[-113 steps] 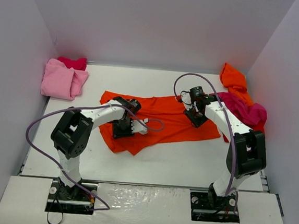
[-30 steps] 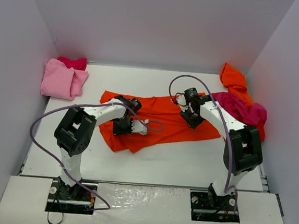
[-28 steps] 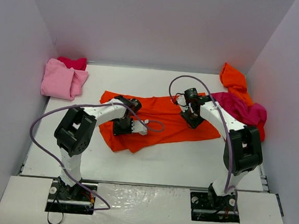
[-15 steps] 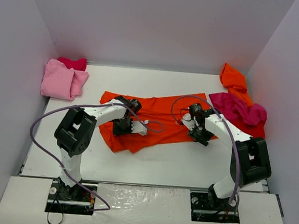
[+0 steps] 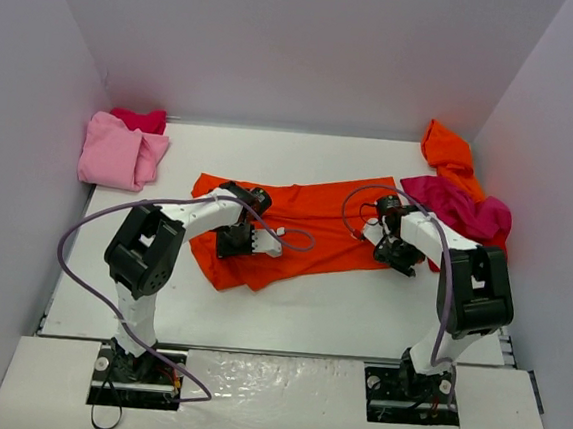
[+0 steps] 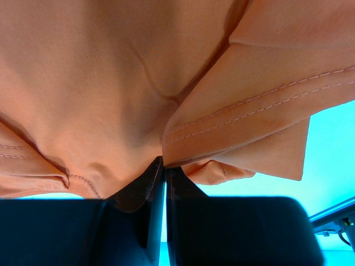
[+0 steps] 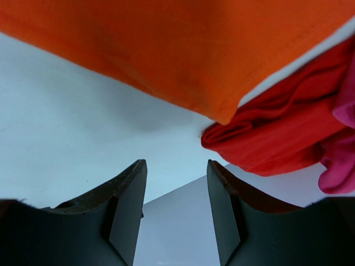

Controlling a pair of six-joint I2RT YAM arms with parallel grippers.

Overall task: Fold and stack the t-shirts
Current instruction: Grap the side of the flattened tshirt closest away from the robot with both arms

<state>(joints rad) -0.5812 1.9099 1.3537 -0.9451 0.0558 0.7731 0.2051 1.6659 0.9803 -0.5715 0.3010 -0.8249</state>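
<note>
- The orange t-shirt (image 5: 316,222) lies spread out in the middle of the table (image 5: 289,305). Its left end is a bit bunched up.
- The left gripper (image 6: 165,166) has its fingers pressed together. It is pinching a fold of that shirt at the bunched end.
- The right gripper (image 7: 176,166) has its fingers spread apart with nothing between them. It sits low over the table, just beside the shirt's right corner.
- I think the step in hand is laying this shirt flat. No fold looks made yet.
- Next, the right gripper likely needs to pinch that right corner so both arms can pull the shirt smooth.
- It should not grab the red t-shirt (image 7: 266,138), which lies right next to that corner.
- A pink t-shirt (image 5: 116,154) that looks folded sits at the back left.
- I can see no brand, label or writing anywhere.
</note>
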